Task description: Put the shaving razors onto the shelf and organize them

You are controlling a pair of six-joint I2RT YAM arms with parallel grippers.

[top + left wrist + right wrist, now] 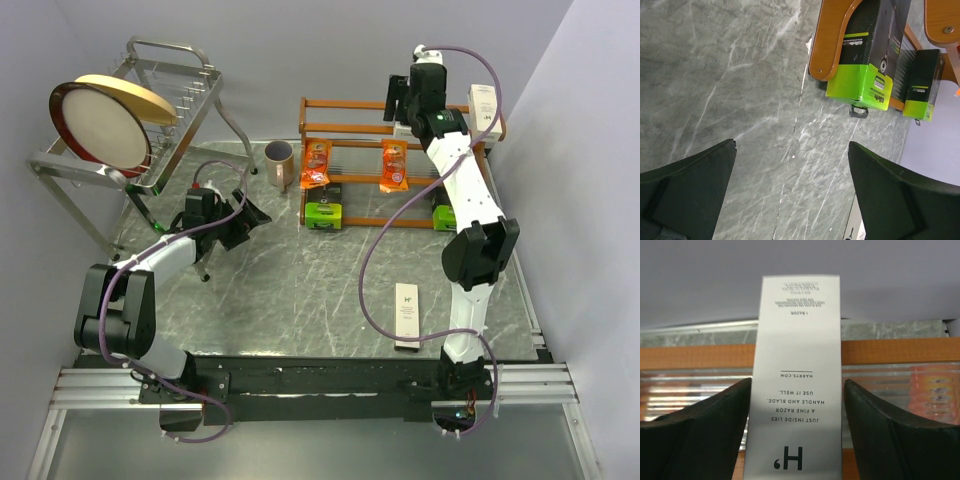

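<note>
One loose box [406, 313] lies flat on the table [300, 290], just beside the right arm's base, with its long axis running near to far. It is the only razor pack seen off the shelf [372, 222]. Farther in and well to the left, the left gripper [240, 212] hovers over the table, jaws wide and nothing between them. Its wrist view shows two green packs [325, 213] ahead, at the shelf's lowest level. Two orange packets [316, 163] sit on the middle tier. Farthest, the right gripper [797, 382] is at the top tier, left of a shelved box [485, 103] at that tier's right end. Its fingers [715, 420] flank a box [800, 365] on both long sides, apparently letting go. This box's long axis points straight ahead from the jaws, over the top rail toward the wall. Setting it down is probably the step in hand. The loose box lies nearer the right arm's base, yet well apart from both grippers.
</note>
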